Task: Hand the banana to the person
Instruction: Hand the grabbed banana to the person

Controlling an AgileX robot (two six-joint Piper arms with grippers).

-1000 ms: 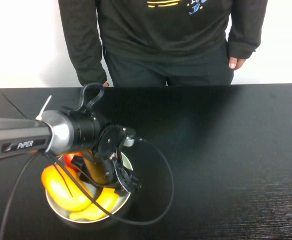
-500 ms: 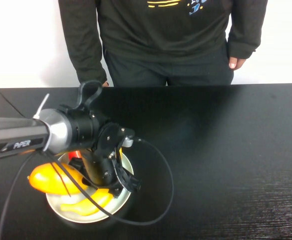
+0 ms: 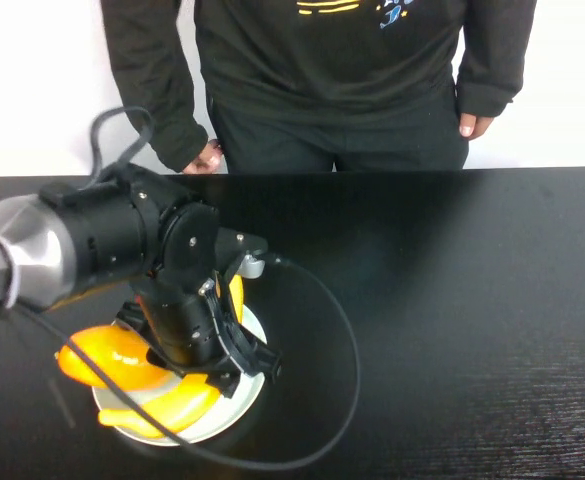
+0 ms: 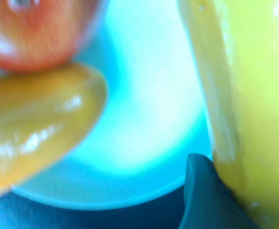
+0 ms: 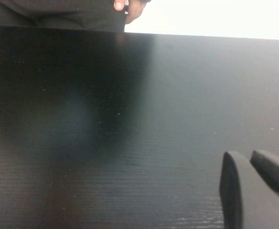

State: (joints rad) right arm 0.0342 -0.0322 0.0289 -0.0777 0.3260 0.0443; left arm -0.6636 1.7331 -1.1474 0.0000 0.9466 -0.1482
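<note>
My left gripper holds the banana (image 3: 172, 408) up over the white plate (image 3: 244, 392), with one yellow end (image 3: 235, 296) showing behind the gripper (image 3: 200, 352). That gripper points down into the plate. In the left wrist view one dark finger (image 4: 201, 195) presses against the banana (image 4: 253, 95); the other finger is hidden behind it. The person (image 3: 332, 80) stands behind the table's far edge, one bare hand (image 3: 206, 157) at the edge near the plate. My right gripper (image 5: 246, 156) hovers shut and empty over bare table.
An orange-yellow mango (image 3: 107, 358) lies on the plate's left side, and a red apple (image 4: 39, 28) sits beside it. The left arm's cable (image 3: 347, 370) loops over the black table (image 3: 452, 300) to the right of the plate.
My left arm has turned and come nearer the camera over the plate. The mango slid left. A banana end now shows by the gripper. The person's hand has moved toward the table edge.
</note>
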